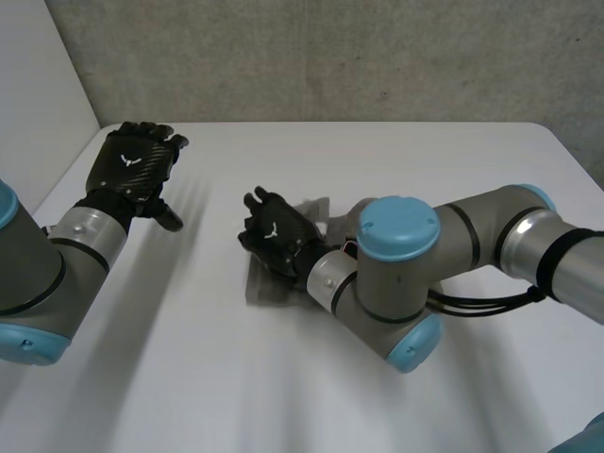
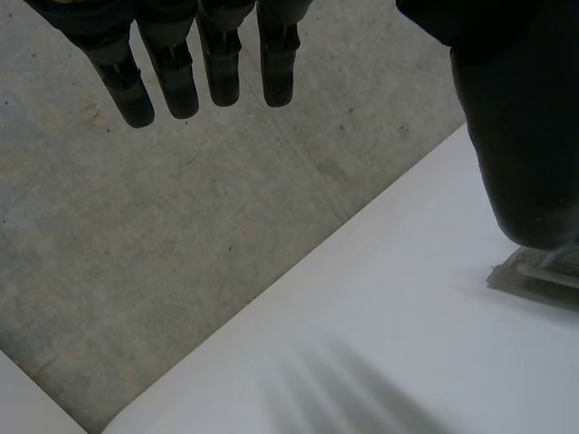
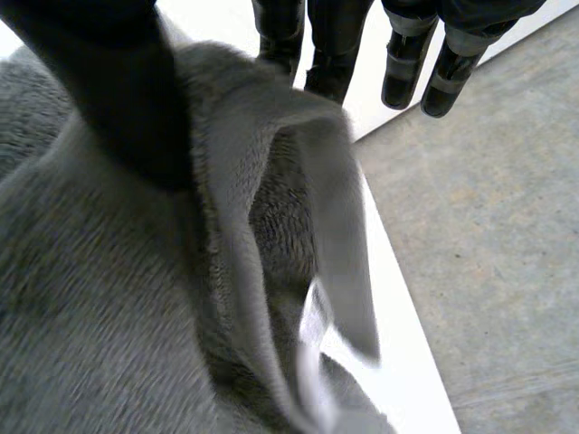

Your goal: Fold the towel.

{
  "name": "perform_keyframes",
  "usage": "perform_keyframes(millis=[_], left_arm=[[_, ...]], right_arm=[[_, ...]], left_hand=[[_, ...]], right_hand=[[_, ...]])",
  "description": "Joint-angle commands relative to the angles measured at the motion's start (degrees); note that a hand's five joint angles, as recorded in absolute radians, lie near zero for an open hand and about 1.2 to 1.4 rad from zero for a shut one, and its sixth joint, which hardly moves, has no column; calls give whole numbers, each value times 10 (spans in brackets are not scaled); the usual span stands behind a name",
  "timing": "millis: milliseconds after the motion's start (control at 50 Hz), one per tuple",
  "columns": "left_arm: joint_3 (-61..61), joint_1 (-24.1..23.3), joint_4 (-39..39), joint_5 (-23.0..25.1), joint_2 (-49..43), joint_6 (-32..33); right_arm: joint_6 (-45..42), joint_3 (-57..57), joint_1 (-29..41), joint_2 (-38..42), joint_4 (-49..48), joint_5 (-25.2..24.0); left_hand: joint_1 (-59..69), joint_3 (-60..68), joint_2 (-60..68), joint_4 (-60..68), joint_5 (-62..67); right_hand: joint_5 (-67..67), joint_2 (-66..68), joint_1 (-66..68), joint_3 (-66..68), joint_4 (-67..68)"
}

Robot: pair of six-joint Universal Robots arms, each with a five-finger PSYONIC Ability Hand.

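right hand (image 1: 274,234) pinches grey towel (image 3: 109,316) fold between thumb and fingers, likely to carry it over; left hand (image 1: 132,160) fingers straight, parked clear.

the left hand (image 1: 132,160) and the right hand (image 1: 274,234) are black, each back with a small white winged mark. the left arm (image 1: 28,274) and right arm (image 1: 481,222) are grey tubes with silver wrist cuffs and light-blue round caps.

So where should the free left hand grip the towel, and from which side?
Probably the left edge of the towel, lying flat and bare beside the right hand. The open left hand could come from its own side, low over the table.
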Motion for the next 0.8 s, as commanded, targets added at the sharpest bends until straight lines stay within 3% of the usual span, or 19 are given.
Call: perform_keyframes(millis=[20,160,200,260,560,700,800], left_arm=[[8,-4,2,-1,-12,-1],[22,-21,6,-2,-24,-3],[37,-45,5,-8,-33,-12],[50,-65,5,-21,-42,-27],[100,-151,-2,-33,-109,-109],[97,-169,-2,-59,-128,-106],[93,-169,-3,-68,-139,-105]], right_arm=[[28,6,8,-8,2,16],[183,24,-1,-69,3,15],[255,43,-27,-107,2,11],[288,64,-63,-153,9,14],[280,222,-197,-224,99,4],[267,298,-235,-236,84,2],[267,352,-249,-249,38,3]], left_hand=[[-43,-22,-32,-27,-31],[-43,-22,-32,-27,-31],[-43,-22,-32,-27,-31],[-40,-22,-29,-27,-29],[-23,-22,-12,-27,-12],[-23,-22,-12,-27,-12],[-23,-22,-12,-27,-12]], right_hand=[[-440,-543,-530,9,17],[-440,-543,-530,9,17],[-440,-543,-530,9,17],[-440,-543,-530,9,17],[-440,-543,-530,9,17],[-440,-540,-526,9,17],[-440,-467,-454,9,17]])
